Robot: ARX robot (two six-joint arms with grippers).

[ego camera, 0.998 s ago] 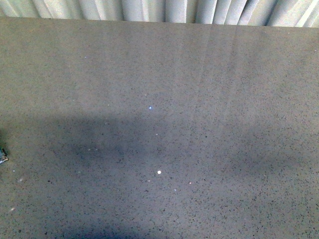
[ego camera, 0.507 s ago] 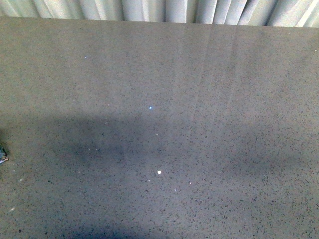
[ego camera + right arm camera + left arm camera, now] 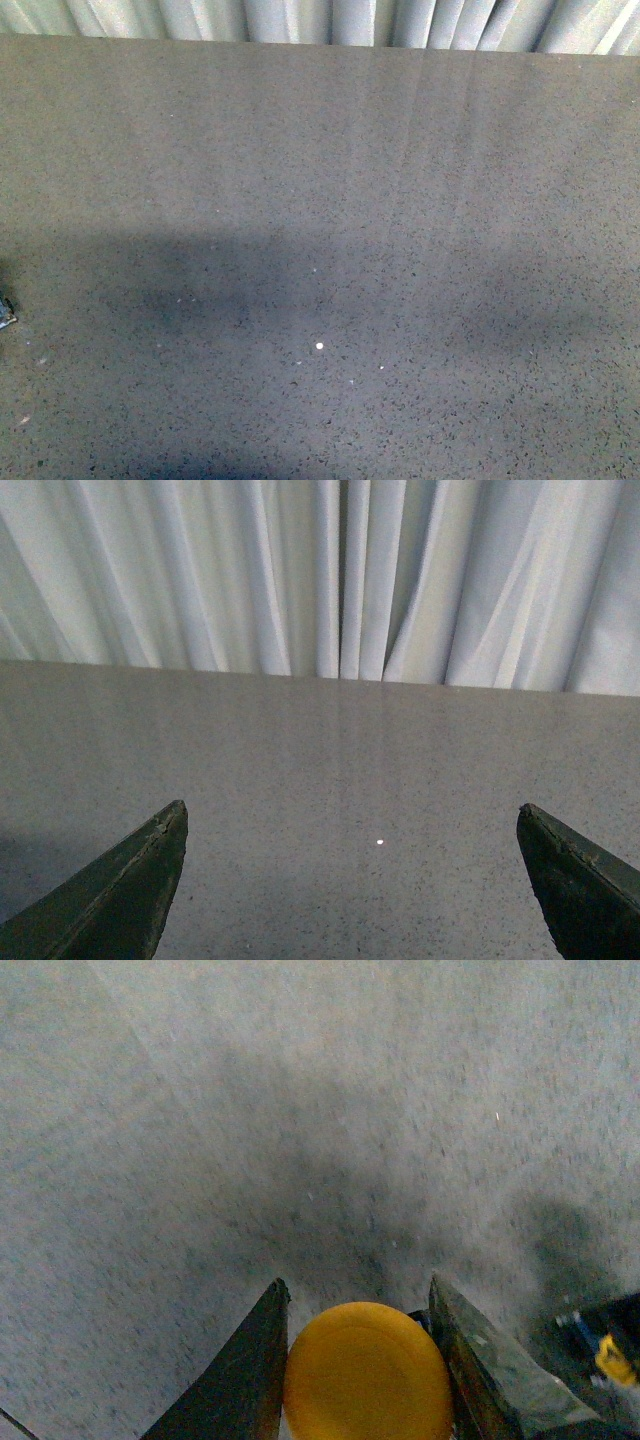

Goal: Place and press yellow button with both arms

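1. The left gripper point(image 3: 357, 1295) is clenched on the yellow button point(image 3: 367, 1380), a small push switch whose round, smooth yellow plastic cap fills the gap between the two flat black fingers point(image 3: 250, 1385). Its body is hidden under the cap.
2. I cannot tell whether the button stands on the grey speckled stone tabletop point(image 3: 250, 1110) or hangs just above it. It does not show in the front view, so it probably sits outside that frame.
3. The right gripper point(image 3: 351, 808) is released and empty, its jaws wide apart, facing across the tabletop toward the white pleated curtain point(image 3: 340, 570).
4. The button looks light, hard and stiff, not fragile. The domed cap is likely slippery and is the part that moves, so the firmer hold should be on the body beneath it.
5. Being narrow with a broad top, it may tip when set down. It should be lowered upright, released gently, then pressed straight down at the cap's centre.
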